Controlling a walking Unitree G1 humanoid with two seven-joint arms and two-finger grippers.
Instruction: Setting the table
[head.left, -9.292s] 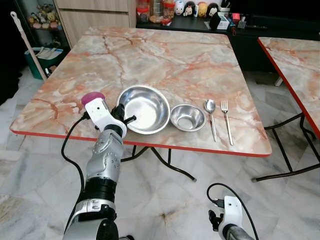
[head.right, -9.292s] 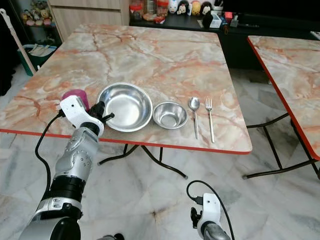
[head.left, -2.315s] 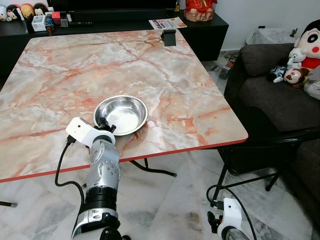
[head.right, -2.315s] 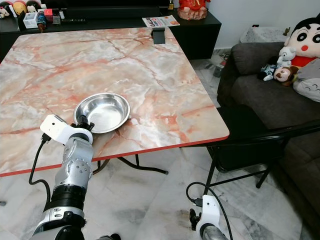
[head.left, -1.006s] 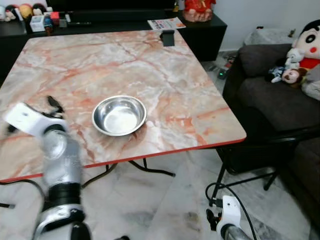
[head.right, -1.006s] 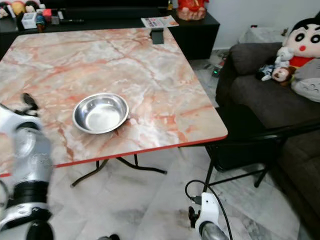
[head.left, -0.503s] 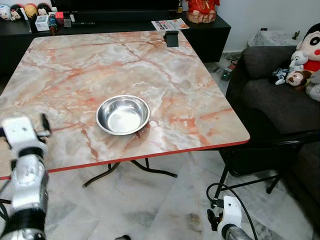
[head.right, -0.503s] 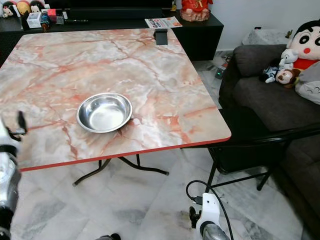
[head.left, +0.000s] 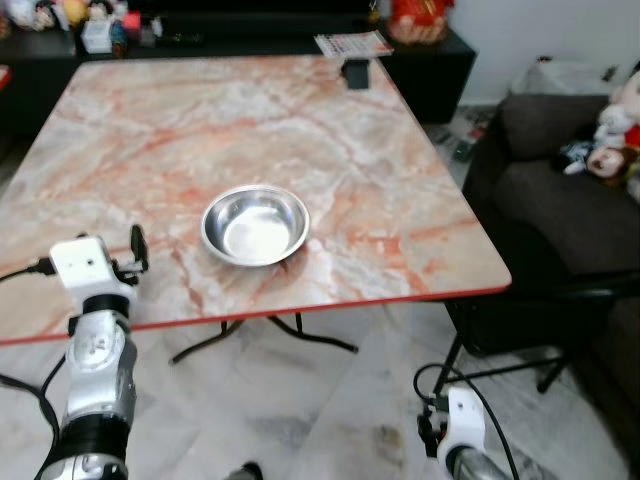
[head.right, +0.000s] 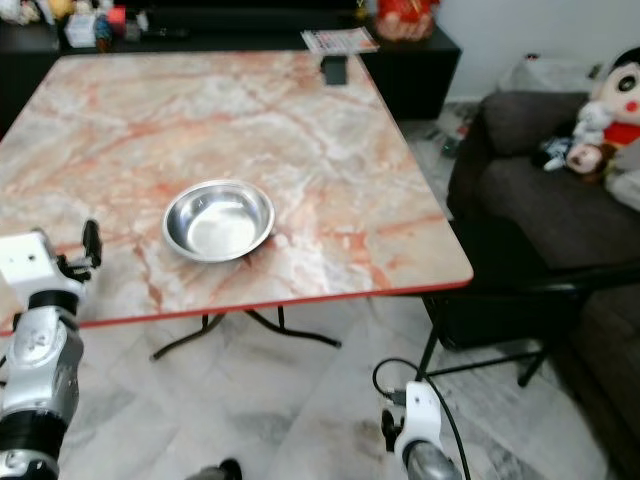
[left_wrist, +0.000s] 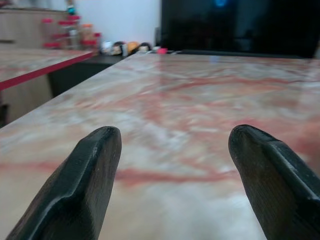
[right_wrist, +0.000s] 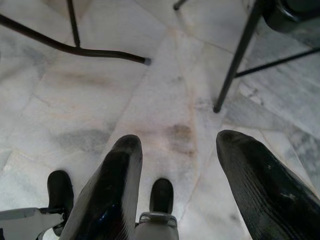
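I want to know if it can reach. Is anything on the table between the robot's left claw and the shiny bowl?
No: just bare marble table between the open left gripper and the steel bowl, seen in both eye views.

shiny steel bowl (head.left: 256, 223), glossy marble-look table (head.left: 200, 120) (red-edged)

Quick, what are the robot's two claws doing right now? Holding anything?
Left gripper: fingers open, holding nothing, above the marble table.
Right gripper: fingers open, holding nothing, hanging idle over the floor.
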